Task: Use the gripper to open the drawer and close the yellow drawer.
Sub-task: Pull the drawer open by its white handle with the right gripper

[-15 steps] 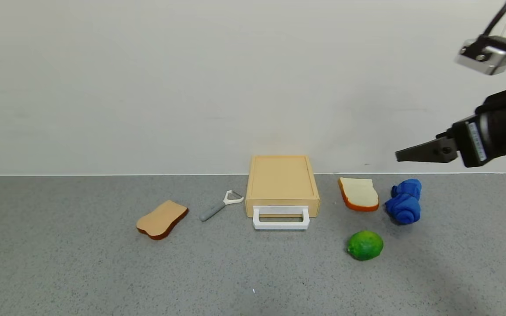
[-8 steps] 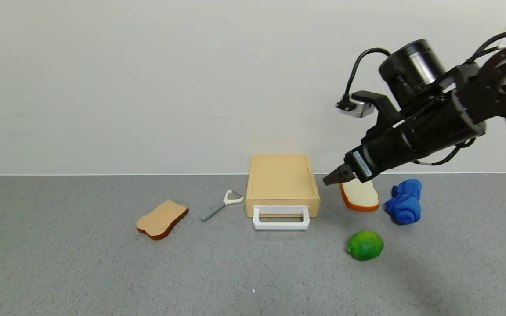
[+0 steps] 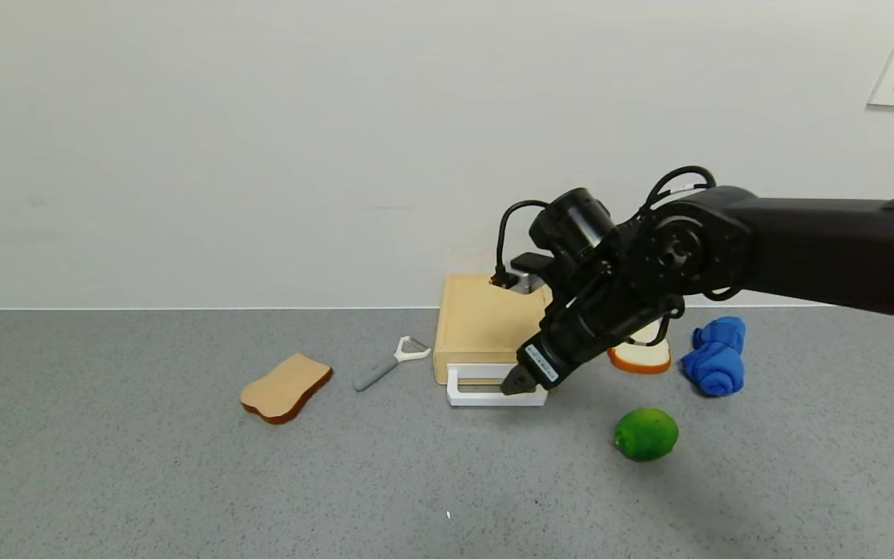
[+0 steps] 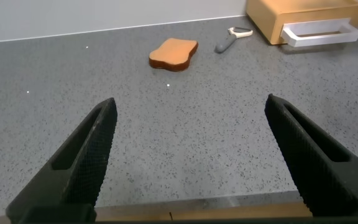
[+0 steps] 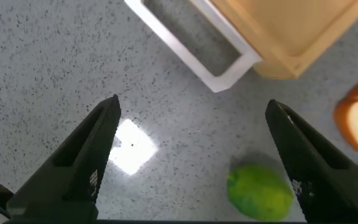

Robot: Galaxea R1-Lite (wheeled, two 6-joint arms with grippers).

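The pale yellow-tan drawer (image 3: 486, 322) stands at the back of the grey table, its tray pushed in and its white loop handle (image 3: 478, 397) facing me. My right gripper (image 3: 515, 386) is open, angled down, its tip just over the right end of the handle. In the right wrist view the open gripper (image 5: 193, 104) has nothing between its fingers (image 5: 101, 146); the handle (image 5: 185, 53) and drawer (image 5: 291, 25) lie just beyond them. My left gripper (image 4: 191, 102) is open and empty, well above the table's near edge, out of the head view.
A tan bread slice (image 3: 285, 387) and a peeler (image 3: 389, 363) lie left of the drawer. A white bread slice (image 3: 641, 353), a blue cloth (image 3: 715, 355) and a green lime (image 3: 646, 434) lie right of it, under the right arm. A wall stands behind.
My right arm has swung from high at the right down and leftward, bringing its gripper from beside the white bread slice to the drawer's handle. The objects have not moved.
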